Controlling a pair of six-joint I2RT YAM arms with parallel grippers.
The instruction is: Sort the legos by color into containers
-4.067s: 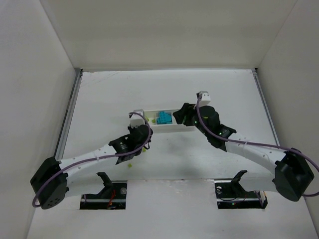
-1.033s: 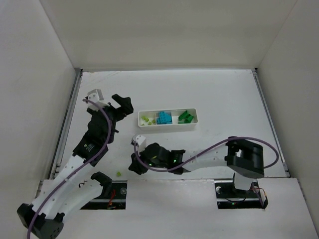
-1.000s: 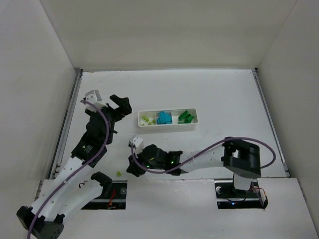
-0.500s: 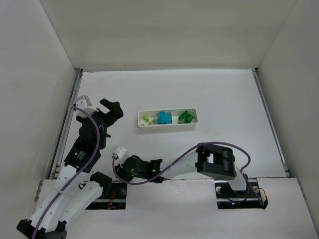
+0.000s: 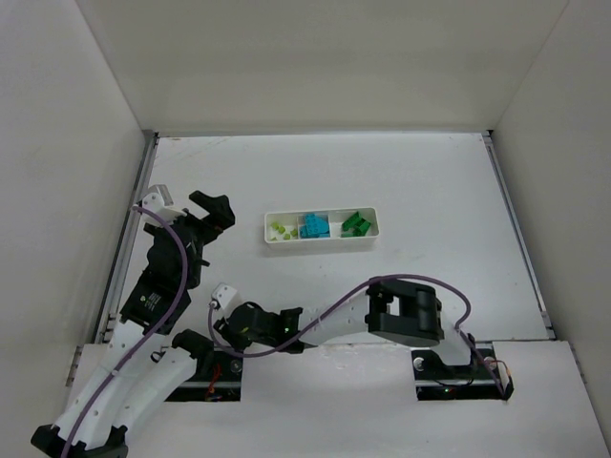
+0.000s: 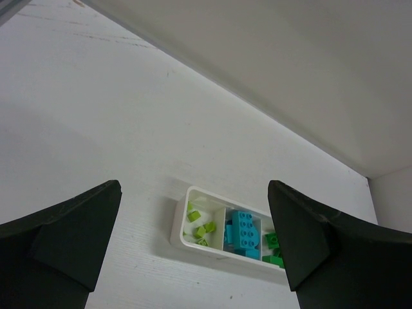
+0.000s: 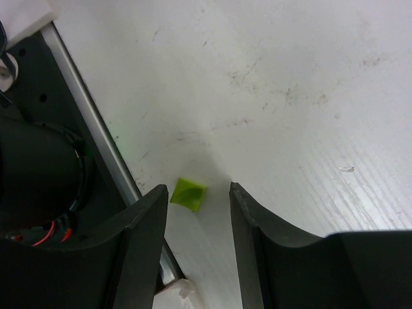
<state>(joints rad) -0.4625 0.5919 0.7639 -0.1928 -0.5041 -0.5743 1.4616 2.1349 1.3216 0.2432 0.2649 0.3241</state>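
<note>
A long white tray [image 5: 368,239] holds the containers. Its three compartments carry pale yellow-green legos [image 5: 282,229], cyan legos [image 5: 314,226] and dark green legos [image 5: 357,223]. My left gripper [image 5: 220,212] hangs wide open to the left of it and holds nothing. The left wrist view shows the tray [image 6: 179,225] between and beyond the left gripper [image 6: 193,183]. One loose pale yellow-green lego [image 7: 188,194] lies on the table at the near edge. My right gripper [image 7: 198,192] stands open around it, fingers apart from it. From above, the right gripper [image 5: 227,336] hides that brick.
A metal rail [image 7: 96,148] and the dark mount of the left arm [image 7: 38,187] lie right beside the loose brick. White walls close the table on three sides. The right arm [image 5: 334,320] stretches leftward along the near edge.
The right arm has swung further left and toward the near edge, over the loose brick, and its jaws have narrowed. The left arm has drawn back to the left, and its gripper has opened wide.
</note>
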